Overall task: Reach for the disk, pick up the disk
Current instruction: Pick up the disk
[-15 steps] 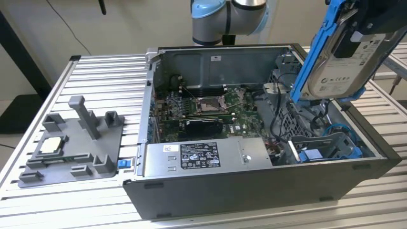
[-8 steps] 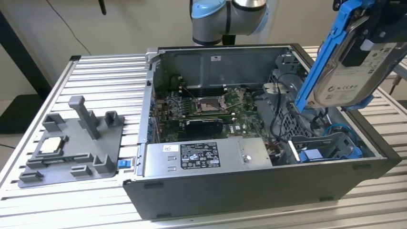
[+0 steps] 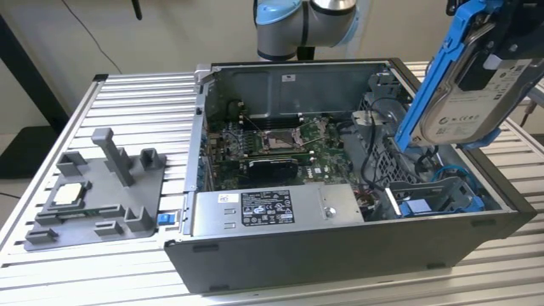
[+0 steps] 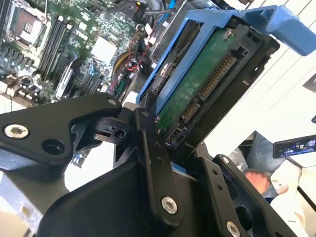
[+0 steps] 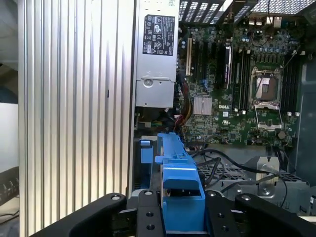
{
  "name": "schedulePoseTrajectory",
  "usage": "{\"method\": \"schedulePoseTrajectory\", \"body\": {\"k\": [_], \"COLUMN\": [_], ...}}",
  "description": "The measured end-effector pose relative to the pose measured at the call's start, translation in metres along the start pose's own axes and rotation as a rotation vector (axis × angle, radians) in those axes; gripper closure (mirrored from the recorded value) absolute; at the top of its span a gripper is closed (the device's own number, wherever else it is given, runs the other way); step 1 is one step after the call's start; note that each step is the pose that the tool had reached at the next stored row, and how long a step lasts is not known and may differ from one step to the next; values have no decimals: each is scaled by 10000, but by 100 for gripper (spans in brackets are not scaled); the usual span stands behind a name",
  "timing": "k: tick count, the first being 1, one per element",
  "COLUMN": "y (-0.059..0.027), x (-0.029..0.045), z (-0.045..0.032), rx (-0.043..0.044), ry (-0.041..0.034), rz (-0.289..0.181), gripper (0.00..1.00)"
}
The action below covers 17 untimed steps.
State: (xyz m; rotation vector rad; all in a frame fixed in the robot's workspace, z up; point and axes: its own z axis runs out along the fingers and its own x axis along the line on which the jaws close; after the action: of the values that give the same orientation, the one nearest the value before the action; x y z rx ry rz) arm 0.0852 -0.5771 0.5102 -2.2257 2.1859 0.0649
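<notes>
Holding: my gripper (image 4: 173,143) is clenched on the disk (image 3: 476,89); in both wrist views black fingers (image 5: 148,217) press against its two sides.
Disk: I see it lifted clear above the open computer case (image 3: 340,255), tilted steeply on edge at the exterior view's right, white label facing the camera, blue carrier (image 3: 425,95) framing it.
Underside: in the second wrist view its green circuit board (image 4: 197,84) and connector face me.
Below the disk: an empty blue drive bay (image 3: 434,197) sits in the case corner, well apart from the disk.
Case interior: power supply (image 3: 272,210) at the near wall, motherboard (image 3: 281,146) beyond it with the processor socket (image 3: 281,135) bare.
Table: a grey fixture tray (image 3: 93,197) at the exterior view's left carries a small square chip (image 3: 68,193).
Far: the arm's blue-capped joint (image 3: 297,25) rises behind the case.
</notes>
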Motion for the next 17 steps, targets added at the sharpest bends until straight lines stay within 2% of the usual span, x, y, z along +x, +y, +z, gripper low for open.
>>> {"method": "schedulePoseTrajectory", "body": {"k": [4,10,13,17], "y": [-67,-218,-239,-240], "x": [6,41,95,170], "z": [57,130,164,223], "rx": [-43,-148,-227,-250], "ry": [-3,-4,-7,-21], "rz": [4,9,12,13], "gripper": [100,100,100,100]}}
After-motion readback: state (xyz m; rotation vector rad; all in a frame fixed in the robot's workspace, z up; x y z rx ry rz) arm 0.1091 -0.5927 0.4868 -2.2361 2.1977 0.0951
